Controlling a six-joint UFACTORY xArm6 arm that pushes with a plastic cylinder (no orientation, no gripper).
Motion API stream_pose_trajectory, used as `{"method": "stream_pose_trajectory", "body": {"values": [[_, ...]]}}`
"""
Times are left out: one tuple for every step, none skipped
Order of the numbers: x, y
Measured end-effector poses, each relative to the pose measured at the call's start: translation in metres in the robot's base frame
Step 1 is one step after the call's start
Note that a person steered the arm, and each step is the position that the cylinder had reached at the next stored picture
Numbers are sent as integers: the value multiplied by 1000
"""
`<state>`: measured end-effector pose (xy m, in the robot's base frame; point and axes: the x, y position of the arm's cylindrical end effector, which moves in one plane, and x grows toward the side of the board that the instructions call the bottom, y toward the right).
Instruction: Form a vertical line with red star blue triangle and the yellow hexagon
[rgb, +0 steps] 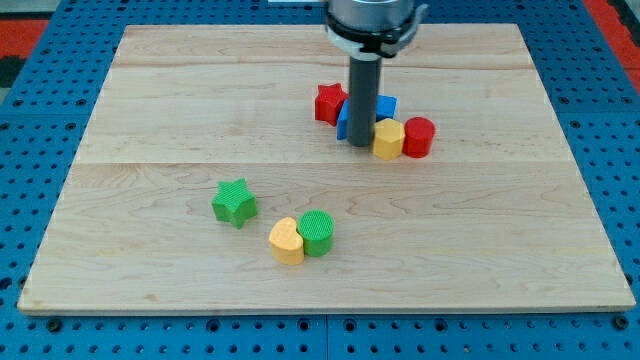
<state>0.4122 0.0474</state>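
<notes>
The red star (328, 103) lies right of the board's middle, toward the view's top. The blue triangle (382, 107) sits just to its right, largely hidden behind the dark rod. The yellow hexagon (389, 139) lies below and right of the blue triangle, touching a red cylinder (419, 137) on its right. My tip (361, 143) rests on the board in front of the blue triangle, just left of the yellow hexagon and below-right of the red star.
A green star (234, 202) lies left of centre toward the view's bottom. A yellow heart (286, 240) and a green cylinder (318, 233) touch each other below the middle. The wooden board (150, 100) sits on a blue pegboard surface.
</notes>
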Motion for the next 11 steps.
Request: {"method": "stream_pose_trajectory", "body": {"values": [[44,-35],[51,48],[49,98],[13,56],[-44,3],[-78,-46],[-89,-80],[-73,-45],[-54,-17],[-13,-16],[-18,-53]]}}
